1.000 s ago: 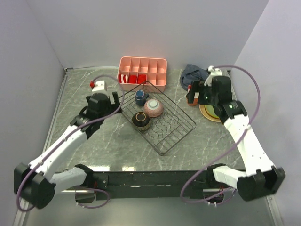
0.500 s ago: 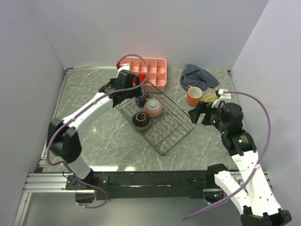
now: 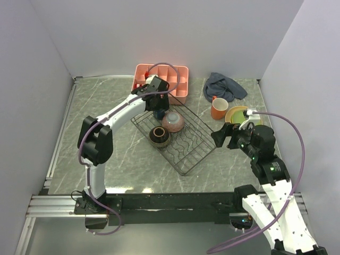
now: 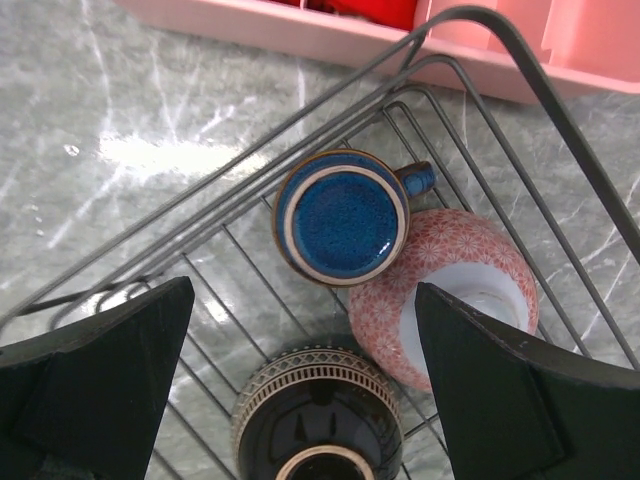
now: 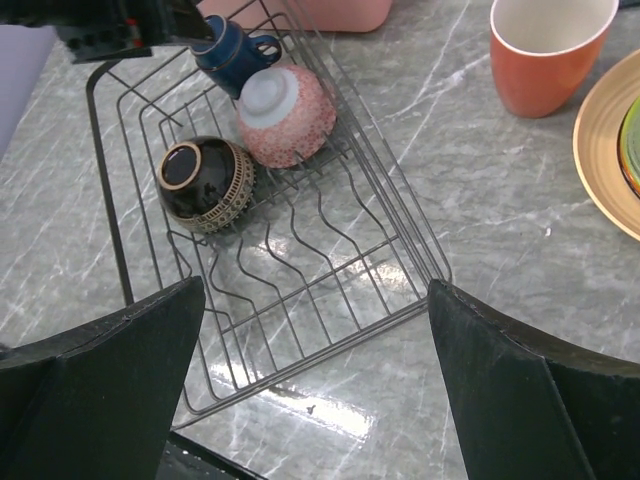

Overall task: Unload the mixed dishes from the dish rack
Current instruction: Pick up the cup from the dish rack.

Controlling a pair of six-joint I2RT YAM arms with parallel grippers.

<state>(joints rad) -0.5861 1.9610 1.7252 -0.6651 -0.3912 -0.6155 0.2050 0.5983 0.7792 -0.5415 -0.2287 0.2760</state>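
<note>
Left pincer hanging spread over blue cup. Cup touching pink bowl; closing finger maybe knocking bowl. Right pincer hanging spread, empty.

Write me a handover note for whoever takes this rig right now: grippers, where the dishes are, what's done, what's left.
Left gripper: open, empty, above the blue cup.
Right gripper: open, empty, beside the dish rack, on its right.
In the rack: blue cup, pinkish bowl, dark-brown bowl.
Done: orange mug and plates are on the table, right of the rack.
Left: those three; blue cup looks next.
</note>
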